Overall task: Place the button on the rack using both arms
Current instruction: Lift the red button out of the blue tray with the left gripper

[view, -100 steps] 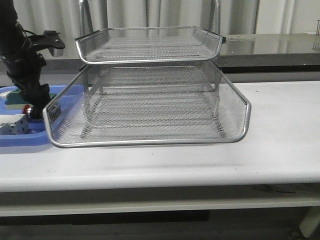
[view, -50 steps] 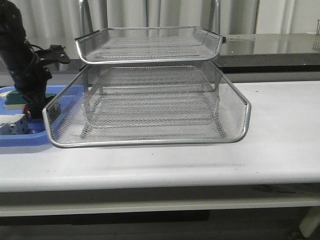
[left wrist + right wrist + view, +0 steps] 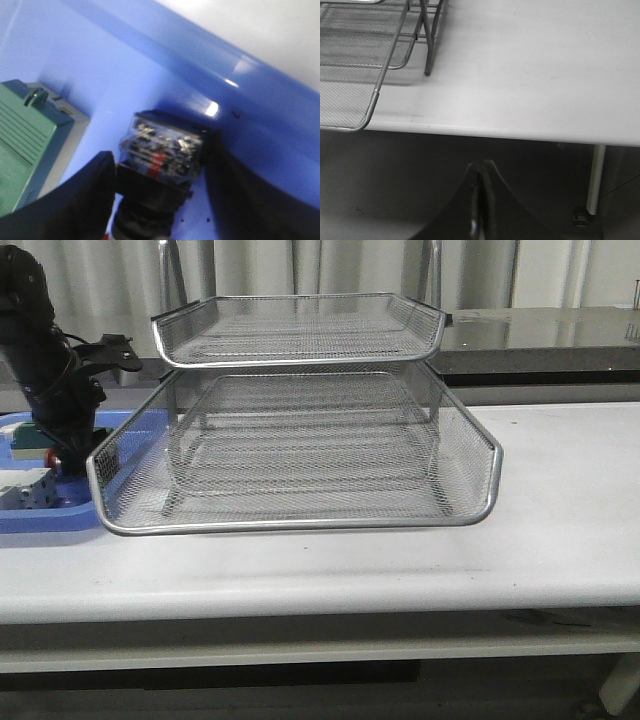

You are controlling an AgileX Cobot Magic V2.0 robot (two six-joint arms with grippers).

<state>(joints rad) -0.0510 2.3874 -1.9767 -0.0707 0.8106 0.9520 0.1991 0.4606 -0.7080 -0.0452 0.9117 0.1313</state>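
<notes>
Front view: left gripper mostly hidden behind rack rim and arm; button only a red speck at its 9 o'clock, too small to read. Left wrist view: button blurred, lower part cut off at 6 o'clock w/ the fingers, green block cut at 9 o'clock. Right wrist view: right gripper cut by bottom edge, rack cut at 10 o'clock.

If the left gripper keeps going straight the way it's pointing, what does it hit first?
The button: it already sits between the left gripper fingers. Just past it is the blue tray floor and wall, though depth is hard to judge.
</notes>
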